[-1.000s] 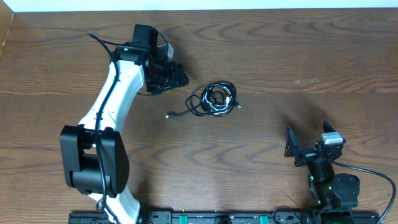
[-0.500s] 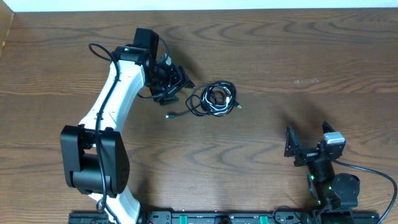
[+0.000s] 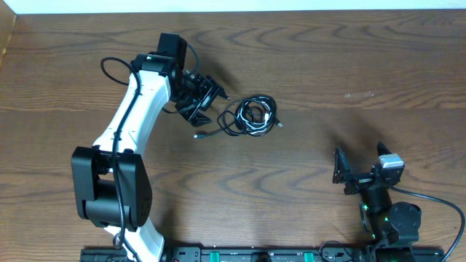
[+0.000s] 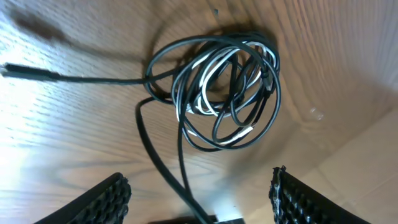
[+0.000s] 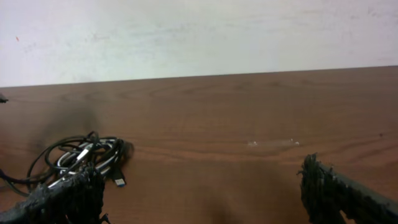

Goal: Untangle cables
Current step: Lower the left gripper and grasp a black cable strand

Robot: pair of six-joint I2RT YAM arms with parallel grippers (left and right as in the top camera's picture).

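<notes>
Wood table (image 3: 328, 58) carries the cables (image 3: 250, 116), a tangled black-and-white bundle near its middle. Left gripper (image 3: 207, 105) hovers just beside the bundle, jaws spread, grasping nothing. Right gripper (image 3: 362, 164) sits well apart, jaws wide, empty.

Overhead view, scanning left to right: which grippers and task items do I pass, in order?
left gripper → cables, one tangled heap → right gripper

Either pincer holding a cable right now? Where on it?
Nothing held: left pincer open beside the cables, not gripping them; right pincer open and empty, away from them.
</notes>
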